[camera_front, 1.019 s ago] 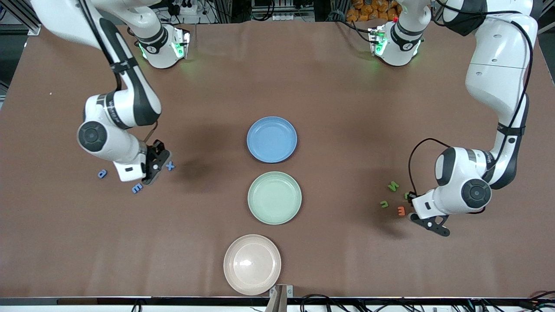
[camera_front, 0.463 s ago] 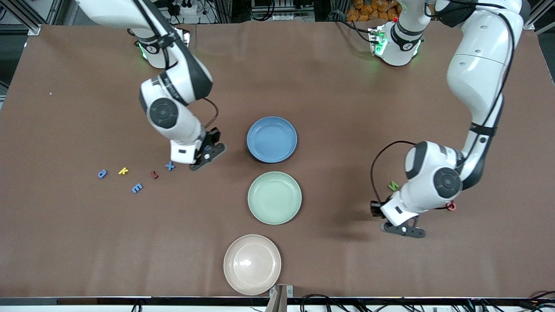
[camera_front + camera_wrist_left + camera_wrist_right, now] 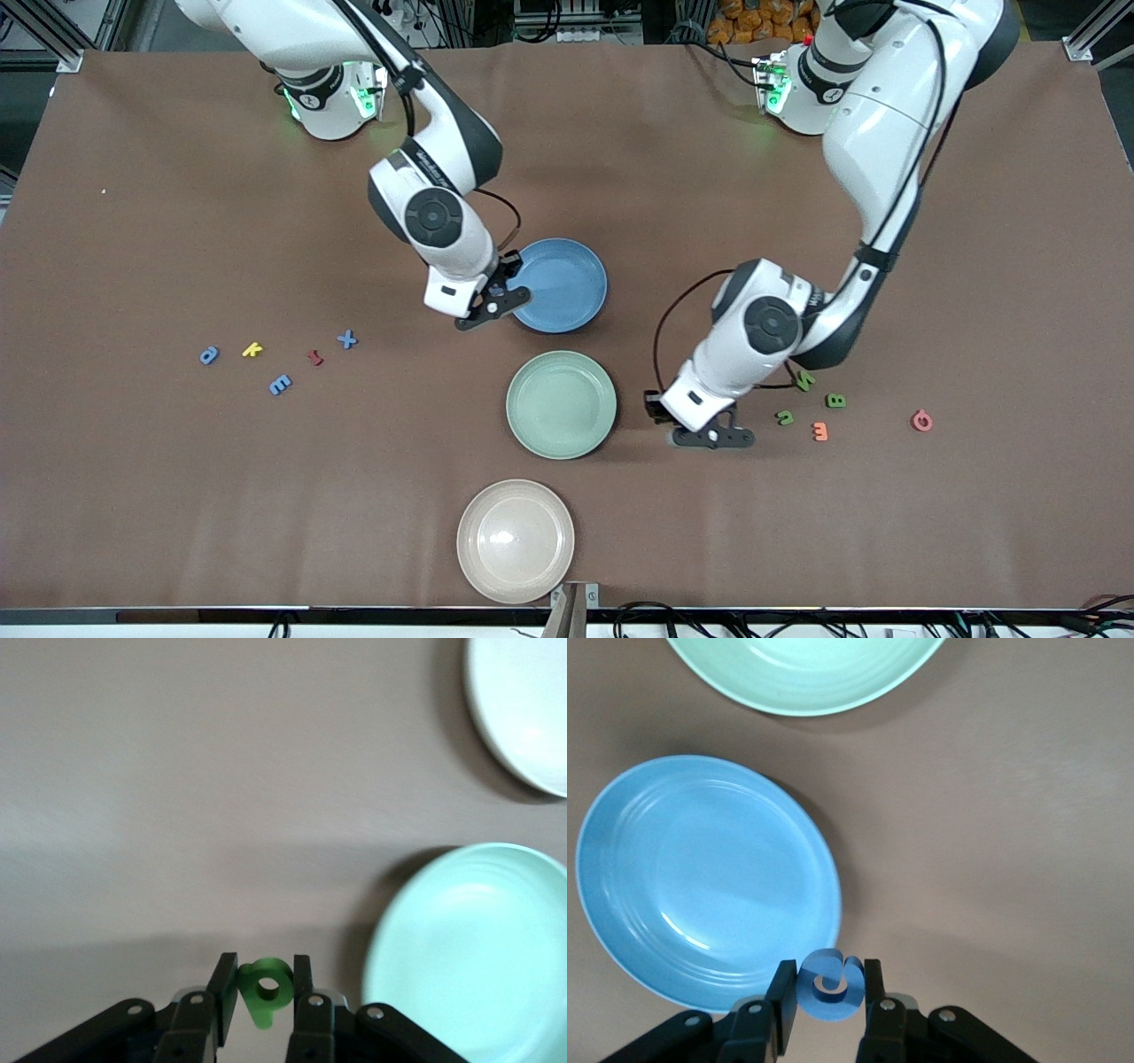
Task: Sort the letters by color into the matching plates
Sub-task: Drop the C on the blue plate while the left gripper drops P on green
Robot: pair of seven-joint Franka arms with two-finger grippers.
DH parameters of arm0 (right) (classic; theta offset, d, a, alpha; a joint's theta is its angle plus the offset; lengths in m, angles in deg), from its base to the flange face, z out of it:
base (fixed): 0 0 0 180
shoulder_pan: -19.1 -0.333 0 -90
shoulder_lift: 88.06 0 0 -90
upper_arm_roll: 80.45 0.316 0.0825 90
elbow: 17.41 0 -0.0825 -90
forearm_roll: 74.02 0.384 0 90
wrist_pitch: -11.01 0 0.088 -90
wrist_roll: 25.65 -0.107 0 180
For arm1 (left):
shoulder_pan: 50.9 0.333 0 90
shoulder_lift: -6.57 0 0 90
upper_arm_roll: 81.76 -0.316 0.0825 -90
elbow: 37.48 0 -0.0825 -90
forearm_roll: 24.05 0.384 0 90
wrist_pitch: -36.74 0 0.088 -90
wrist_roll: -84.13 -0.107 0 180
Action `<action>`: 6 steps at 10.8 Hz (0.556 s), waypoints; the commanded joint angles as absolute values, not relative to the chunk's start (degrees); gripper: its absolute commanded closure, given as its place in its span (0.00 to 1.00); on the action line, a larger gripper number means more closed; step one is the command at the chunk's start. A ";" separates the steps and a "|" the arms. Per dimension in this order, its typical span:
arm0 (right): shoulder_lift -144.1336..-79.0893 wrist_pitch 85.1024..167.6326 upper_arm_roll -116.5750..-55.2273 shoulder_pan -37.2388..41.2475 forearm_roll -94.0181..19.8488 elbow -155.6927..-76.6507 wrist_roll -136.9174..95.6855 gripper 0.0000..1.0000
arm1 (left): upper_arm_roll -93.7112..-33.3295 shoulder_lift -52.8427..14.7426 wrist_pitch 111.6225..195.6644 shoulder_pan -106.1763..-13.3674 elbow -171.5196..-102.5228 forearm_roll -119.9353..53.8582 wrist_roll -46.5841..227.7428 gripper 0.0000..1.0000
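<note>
- Right gripper (image 3: 493,304): over the table at the rim of the blue plate (image 3: 567,275), on the side toward the right arm's end. In the right wrist view the fingers (image 3: 782,992) are clamped on a blue letter (image 3: 827,985).
- Left gripper (image 3: 700,430): over bare table just beside the green plate (image 3: 562,404), toward the left arm's end. In the left wrist view the fingers (image 3: 222,983) are clamped on a green letter (image 3: 264,987).
- Blue plate: at the table's middle, with nothing in it.
- Green plate: nearer to the front camera than the blue plate, close to it but apart, with nothing in it.
- Cream plate (image 3: 515,540): nearest to the front camera, with nothing in it.
- Letters toward the right arm's end, all on the table:
  - blue "a" (image 3: 209,355), outermost;
  - yellow "k" (image 3: 252,349), beside it;
  - blue "E" (image 3: 280,384), nearer to the camera than the rest of the group;
  - small red letter (image 3: 314,357);
  - blue "X" (image 3: 347,338), closest of the group to the plates.
- Letters toward the left arm's end, all on the table:
  - green "N" (image 3: 804,380), partly covered by the left arm;
  - green "B" (image 3: 835,400);
  - green "u" (image 3: 785,416);
  - orange "E" (image 3: 820,431);
  - red "G" (image 3: 921,420), well apart from the others, outermost.
</note>
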State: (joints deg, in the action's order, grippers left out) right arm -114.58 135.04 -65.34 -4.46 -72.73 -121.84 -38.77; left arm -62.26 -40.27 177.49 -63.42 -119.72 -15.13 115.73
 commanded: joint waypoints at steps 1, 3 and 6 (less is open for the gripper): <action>-119.34 133.80 -61.31 -5.68 -72.44 -118.22 -49.09 1.00 | -63.47 -40.27 180.96 -68.90 -119.40 -15.52 125.93 1.00; -121.88 134.40 -59.80 -5.77 -72.52 -118.14 -53.57 0.96 | -66.01 -40.80 183.68 -74.25 -119.40 -15.52 132.79 1.00; -122.95 134.41 -59.62 -5.86 -73.22 -117.96 -56.15 0.00 | -72.16 -42.38 187.03 -81.55 -119.22 -15.78 141.06 1.00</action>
State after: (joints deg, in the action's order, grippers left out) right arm -121.64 135.13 -60.14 -6.34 -72.78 -119.72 -54.09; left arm -67.48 -40.84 184.58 -77.09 -119.86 -15.13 135.74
